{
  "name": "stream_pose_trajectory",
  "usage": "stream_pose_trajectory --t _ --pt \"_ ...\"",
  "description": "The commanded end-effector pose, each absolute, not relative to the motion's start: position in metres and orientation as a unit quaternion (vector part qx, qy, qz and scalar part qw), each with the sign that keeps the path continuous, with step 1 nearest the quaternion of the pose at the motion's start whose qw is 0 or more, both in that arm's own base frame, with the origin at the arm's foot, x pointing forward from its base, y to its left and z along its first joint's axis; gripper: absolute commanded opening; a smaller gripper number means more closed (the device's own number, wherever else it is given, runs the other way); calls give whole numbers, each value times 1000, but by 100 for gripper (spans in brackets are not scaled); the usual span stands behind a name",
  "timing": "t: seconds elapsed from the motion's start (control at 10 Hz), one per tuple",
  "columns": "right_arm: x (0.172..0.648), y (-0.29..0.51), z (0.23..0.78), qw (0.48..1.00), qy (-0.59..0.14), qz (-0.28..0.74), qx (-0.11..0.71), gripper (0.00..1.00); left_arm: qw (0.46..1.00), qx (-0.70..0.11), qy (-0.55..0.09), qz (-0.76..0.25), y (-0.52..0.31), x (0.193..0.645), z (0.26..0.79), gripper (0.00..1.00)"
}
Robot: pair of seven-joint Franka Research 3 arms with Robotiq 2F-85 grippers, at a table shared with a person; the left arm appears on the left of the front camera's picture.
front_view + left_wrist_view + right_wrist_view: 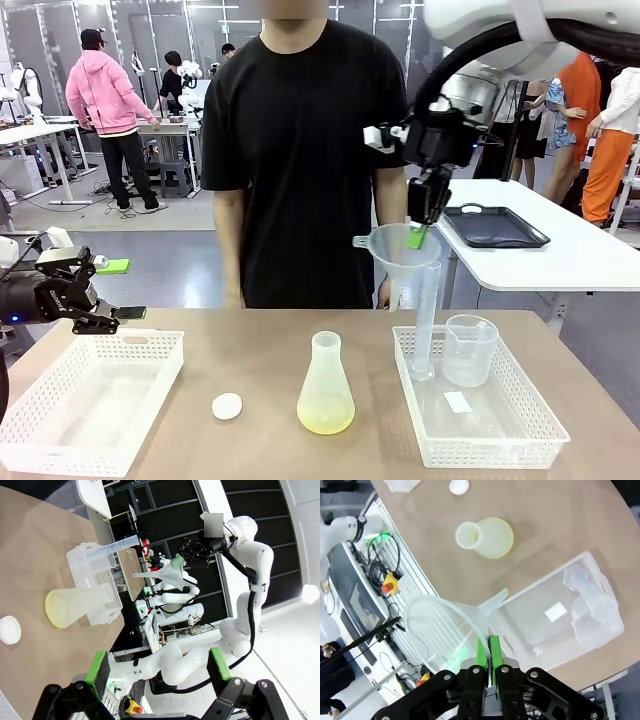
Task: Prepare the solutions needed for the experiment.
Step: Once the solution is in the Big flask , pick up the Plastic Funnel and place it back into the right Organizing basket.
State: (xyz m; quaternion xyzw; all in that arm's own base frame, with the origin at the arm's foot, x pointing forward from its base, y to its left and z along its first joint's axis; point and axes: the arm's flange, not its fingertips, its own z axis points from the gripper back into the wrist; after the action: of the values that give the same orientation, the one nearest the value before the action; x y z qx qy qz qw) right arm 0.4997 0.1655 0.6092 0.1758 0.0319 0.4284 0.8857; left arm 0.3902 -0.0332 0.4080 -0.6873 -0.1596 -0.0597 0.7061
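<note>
The solutions [325,418] are a shallow pool of pale yellow, clear liquid in the bottom of a translucent plastic conical flask [325,375], tinting its wide base. The flask stands upright near the middle of the brown table [260,345], toward its 6 o'clock edge. The right tool [487,650] has its green pads pressed together on the thin rim of a clear plastic funnel [400,255], holding it in the air at about 1 o'clock from the flask. The funnel's wide smooth cone hangs beside the top of a tall translucent graduated cylinder [425,320]. The cylinder stands with a clear plastic beaker [470,350] in a white perforated plastic basket [480,445] at 3 o'clock from the flask. The left tool [157,667] holds nothing, its fingers spread wide, at the table's 9 o'clock side above a second white perforated basket [90,410]. A small white round cap [227,406] lies flat at 9 o'clock from the flask, between it and that basket.
</note>
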Motion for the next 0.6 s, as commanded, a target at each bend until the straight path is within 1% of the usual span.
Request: stream_pose_trajectory --t 0.0,0.2,0.4,0.5 --pt "492 137 593 890 17 411 196 0 703 -691 -155 -63 -33 389 410 100" --pt "494 102 578 898 17 382 217 0 703 -691 -155 -63 -33 389 410 100" --pt "495 83 563 899 18 372 230 0 703 -691 -155 -63 -33 389 410 100" --pt "498 79 558 901 3 369 230 0 703 -691 -155 -63 -33 389 410 100"
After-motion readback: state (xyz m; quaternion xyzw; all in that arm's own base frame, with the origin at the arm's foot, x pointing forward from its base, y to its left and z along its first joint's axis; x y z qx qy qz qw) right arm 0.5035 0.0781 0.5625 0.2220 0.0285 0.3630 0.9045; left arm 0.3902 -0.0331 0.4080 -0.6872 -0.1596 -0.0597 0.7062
